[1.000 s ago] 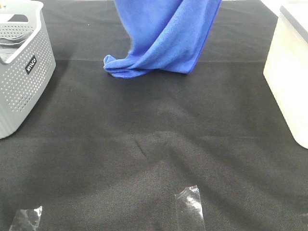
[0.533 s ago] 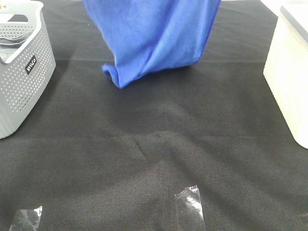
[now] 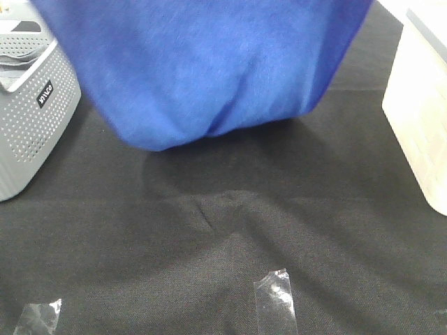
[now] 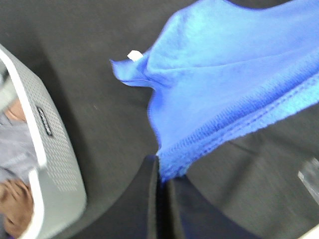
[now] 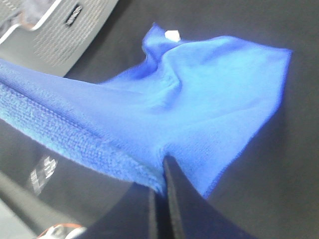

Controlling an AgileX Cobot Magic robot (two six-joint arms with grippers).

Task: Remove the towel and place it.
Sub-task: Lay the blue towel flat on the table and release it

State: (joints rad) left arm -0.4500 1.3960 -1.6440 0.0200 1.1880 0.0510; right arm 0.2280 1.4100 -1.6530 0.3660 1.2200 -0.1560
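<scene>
Left pincer (image 4: 159,168) and right pincer (image 5: 162,169) each clamped tight on the towel (image 3: 209,70) edge; towel hung spread over black worktop (image 3: 209,265), near grey basket (image 3: 28,132).

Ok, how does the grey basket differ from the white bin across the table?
The grey basket has perforated walls and a label; the white bin has plain solid walls with no label showing. The basket sits left in the high view, the bin right. Both stand on the black cloth, either side of the towel.
</scene>
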